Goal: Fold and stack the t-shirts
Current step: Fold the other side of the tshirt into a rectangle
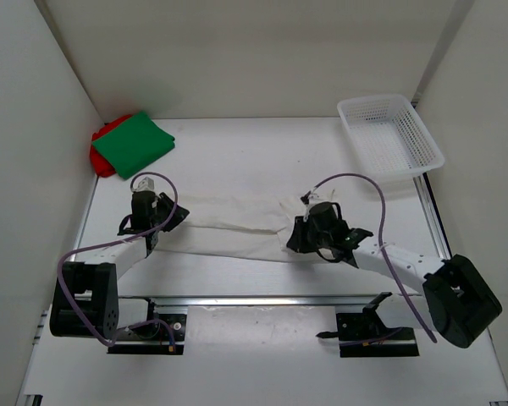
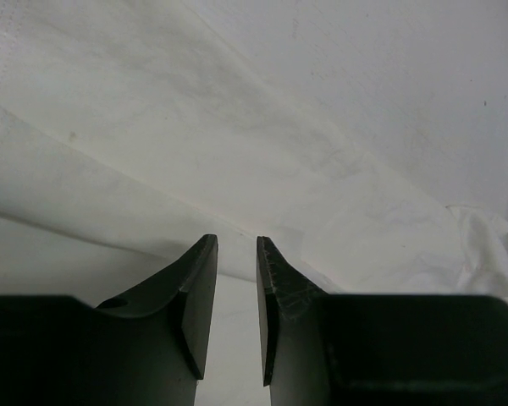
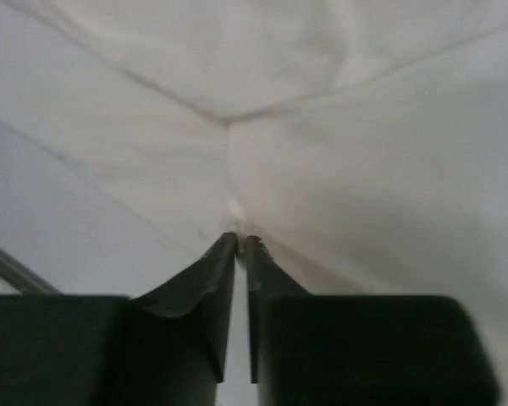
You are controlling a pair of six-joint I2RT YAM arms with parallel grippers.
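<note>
The white t-shirt lies stretched out in a long band across the middle of the table. My right gripper is at its right end, shut on a pinch of the cloth. In the right wrist view, creases in the shirt run out from the gripper. My left gripper is at the shirt's left end. In the left wrist view it stands a little apart, with the shirt's edge just at its tips. The green t-shirt lies folded on the red t-shirt at the back left.
A white mesh basket stands at the back right corner. White walls close in the table on the left, back and right. A metal rail runs across the front between the arm bases.
</note>
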